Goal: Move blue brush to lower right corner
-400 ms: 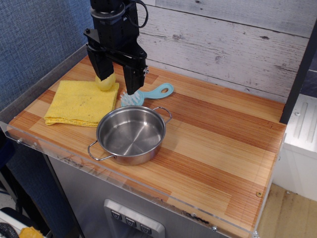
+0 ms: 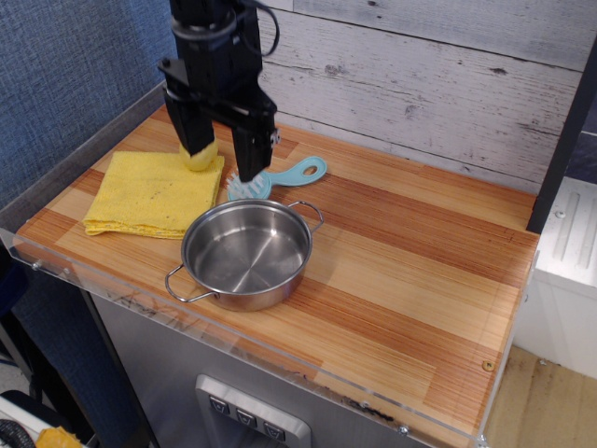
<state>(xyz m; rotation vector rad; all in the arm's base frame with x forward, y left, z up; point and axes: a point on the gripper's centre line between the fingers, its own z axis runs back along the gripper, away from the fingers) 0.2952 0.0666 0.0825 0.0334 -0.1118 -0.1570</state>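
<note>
Compared with the frame a moment earlier, the gripper sits marginally lower, jaws spread wide, one finger in front of a small yellow ball on the yellow cloth and the other finger touching or just above the head of the blue brush. The brush itself has not shifted: it lies flat at the back of the table, just behind the steel pot, well apart from the lower right corner. Judgement: no grasp is made yet, so the transfer remains wholly outstanding.
</note>
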